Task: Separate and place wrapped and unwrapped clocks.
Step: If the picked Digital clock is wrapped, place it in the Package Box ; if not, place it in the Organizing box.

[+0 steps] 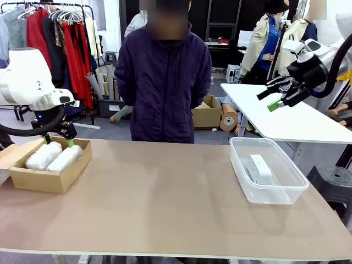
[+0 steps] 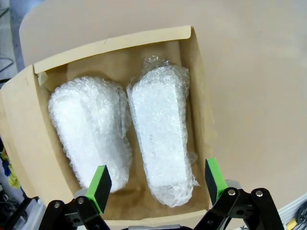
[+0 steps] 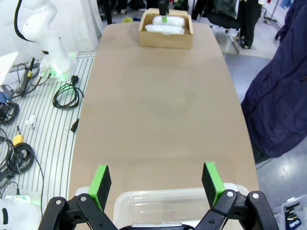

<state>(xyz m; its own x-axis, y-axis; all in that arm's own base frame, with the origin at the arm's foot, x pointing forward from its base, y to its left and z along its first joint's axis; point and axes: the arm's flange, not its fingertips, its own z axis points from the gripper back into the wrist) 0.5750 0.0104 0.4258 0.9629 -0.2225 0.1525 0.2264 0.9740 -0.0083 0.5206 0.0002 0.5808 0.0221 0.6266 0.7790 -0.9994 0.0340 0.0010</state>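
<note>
Tan tabletop (image 1: 165,198) up close: bare clock (image 1: 259,169) in the clear tub (image 1: 275,195), two wrapped clocks (image 2: 158,134) in the cardboard box (image 1: 33,184). Bubble wrap looks squishy and slippery, so I'd pinch mid-bundle. Left gripper (image 2: 157,184) hovers above, wide open, empty; right gripper (image 1: 276,94) likewise, farther back.

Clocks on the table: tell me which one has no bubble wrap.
The bare white clock in the clear plastic tub; the two bubble-wrapped clocks lie in the cardboard box.

Left arm: bent in from the left, wrist low, pointing down.
Left pincer (image 2: 156,182): jaws spread wide, holding nothing.
Right arm: raised high at right.
Right pincer (image 1: 273,99): jaws wide apart, holding nothing.
</note>
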